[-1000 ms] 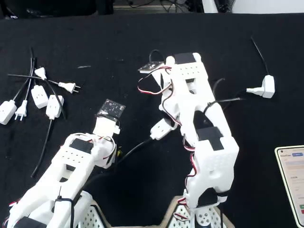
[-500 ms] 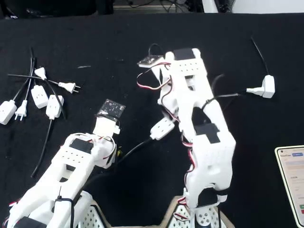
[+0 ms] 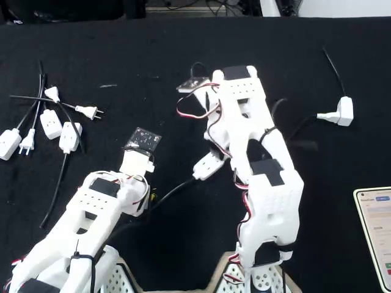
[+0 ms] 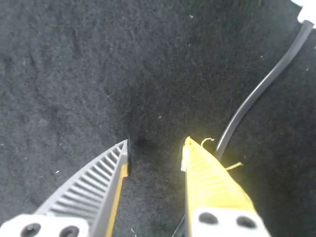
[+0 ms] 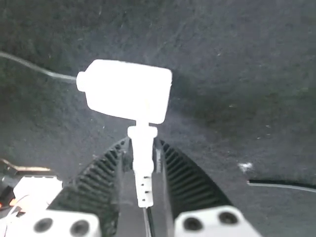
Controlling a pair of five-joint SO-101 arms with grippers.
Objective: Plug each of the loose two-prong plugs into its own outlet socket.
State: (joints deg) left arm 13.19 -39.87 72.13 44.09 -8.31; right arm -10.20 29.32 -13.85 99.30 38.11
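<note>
My right gripper (image 5: 142,143) is shut on a white two-prong plug (image 5: 142,165), whose front end is at the edge of a white outlet socket (image 5: 126,91) lying on the black cloth. In the high view that socket (image 3: 208,165) lies against the right arm (image 3: 256,152), and a black cord (image 3: 171,190) runs from it toward the left arm (image 3: 107,201). My left gripper (image 4: 154,148) is open low over bare cloth, with a black cable (image 4: 261,94) just beside its yellow finger (image 4: 207,173). Several loose plugs and sockets (image 3: 52,123) lie at the far left.
Another white plug piece with a thin cord (image 3: 342,112) lies at the right. A plug on a black cord (image 3: 89,112) points toward the centre from the left cluster. A screen device (image 3: 376,235) sits at the right edge. Black cloth (image 3: 140,55) covers the table.
The right arm swung slightly left, then back a little, and the dark cord on its right side shifted. The socket at its gripper stayed put. The left arm kept still.
</note>
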